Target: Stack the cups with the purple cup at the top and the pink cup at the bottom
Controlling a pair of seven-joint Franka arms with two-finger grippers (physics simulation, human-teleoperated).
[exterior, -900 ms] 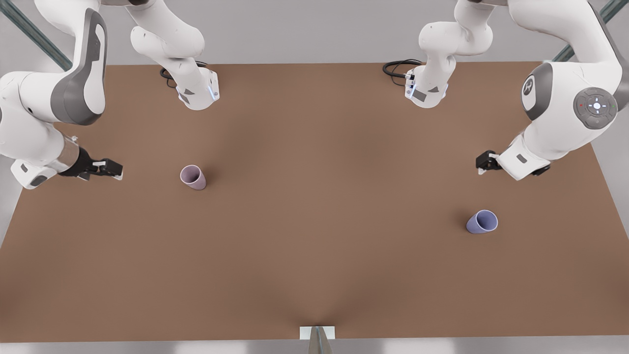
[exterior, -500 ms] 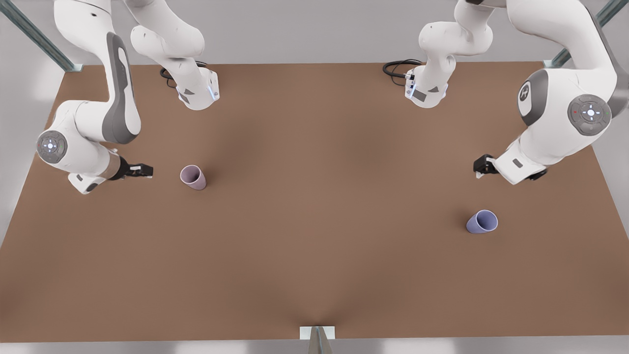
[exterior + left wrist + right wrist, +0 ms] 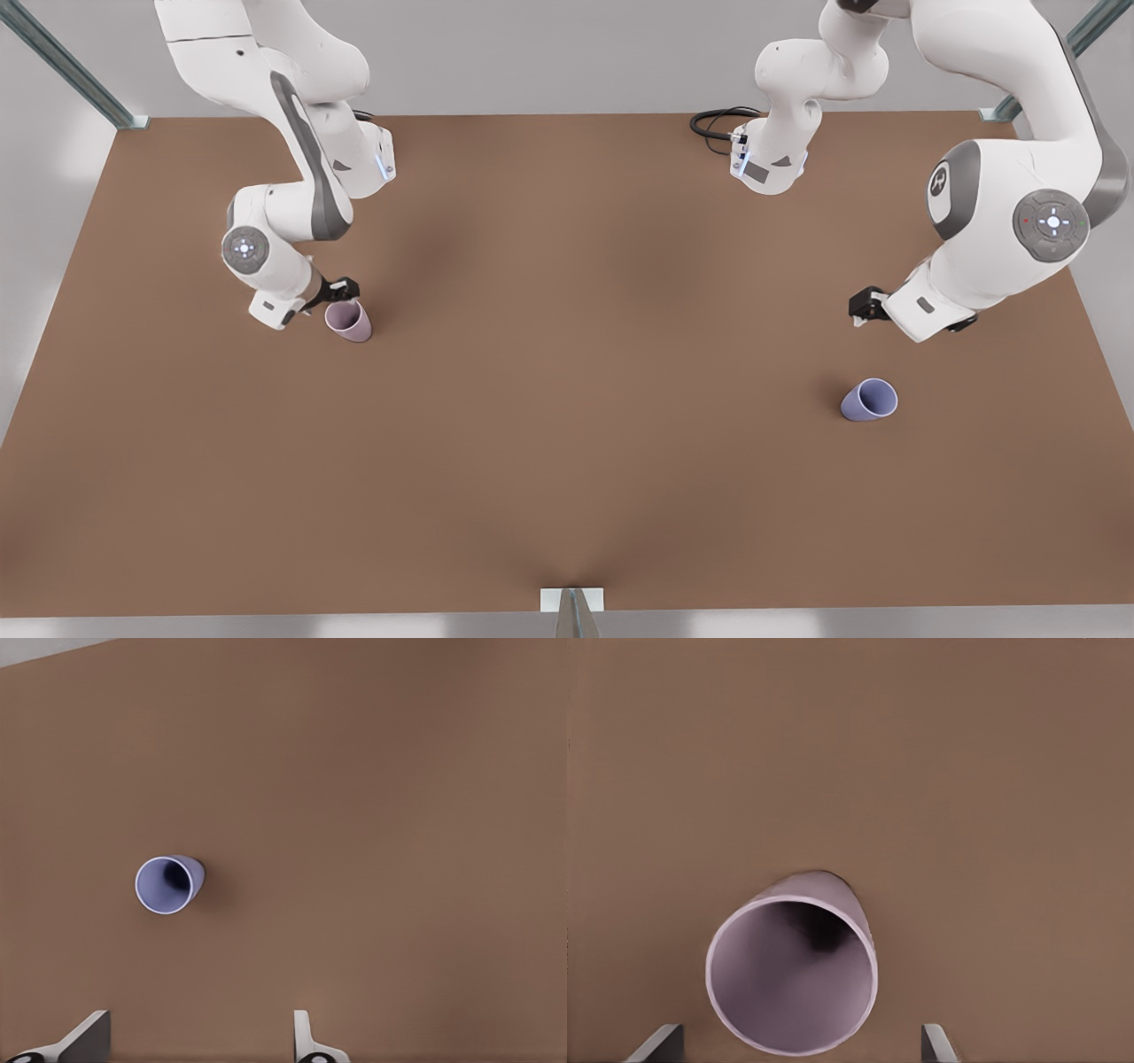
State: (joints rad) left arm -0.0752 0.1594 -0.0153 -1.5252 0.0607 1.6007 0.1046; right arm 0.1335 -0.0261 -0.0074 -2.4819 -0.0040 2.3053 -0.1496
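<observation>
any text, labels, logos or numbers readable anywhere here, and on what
No readable words or numbers.
Right-side arm in the front view: a round white emblem on its grey joint cap, too small to read.
Matte mauve-pink tapered cup and matte periwinkle tapered cup: plain, unmarked.
Brown tabletop: unmarked.

The small tapered pink cup (image 3: 348,320) stands upright on the flat brown table (image 3: 567,461) toward its left edge in the front view, and the small tapered purple cup (image 3: 869,400) stands well apart toward the right edge, nearer the front edge. The right gripper (image 3: 344,288) is just above the pink cup's rim; the left gripper (image 3: 857,307) hangs behind the purple cup, apart from it.
</observation>
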